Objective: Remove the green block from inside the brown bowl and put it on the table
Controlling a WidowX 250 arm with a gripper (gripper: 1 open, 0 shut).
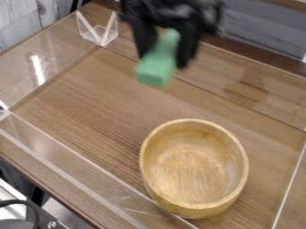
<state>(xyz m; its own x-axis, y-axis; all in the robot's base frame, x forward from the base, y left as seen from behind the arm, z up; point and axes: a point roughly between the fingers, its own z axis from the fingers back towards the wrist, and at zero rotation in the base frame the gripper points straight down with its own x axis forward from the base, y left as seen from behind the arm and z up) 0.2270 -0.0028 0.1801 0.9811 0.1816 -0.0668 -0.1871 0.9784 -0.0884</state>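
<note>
One green block [158,61] hung pinched in the fingers [171,43], up above the counter [84,107]. One brown bowl [195,168] sat below, looked empty, though it's blurry.

The desk [84,112] is brown wood grain with darker streaks, edged by clear acrylic walls [54,170]. A light-brown wooden bowl [195,167] sits on it, toward the near right.

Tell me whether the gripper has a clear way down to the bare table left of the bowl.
Probably yes. The gripper holds the green block above open table; nothing stands there, and the bowl sits off to the side.
</note>
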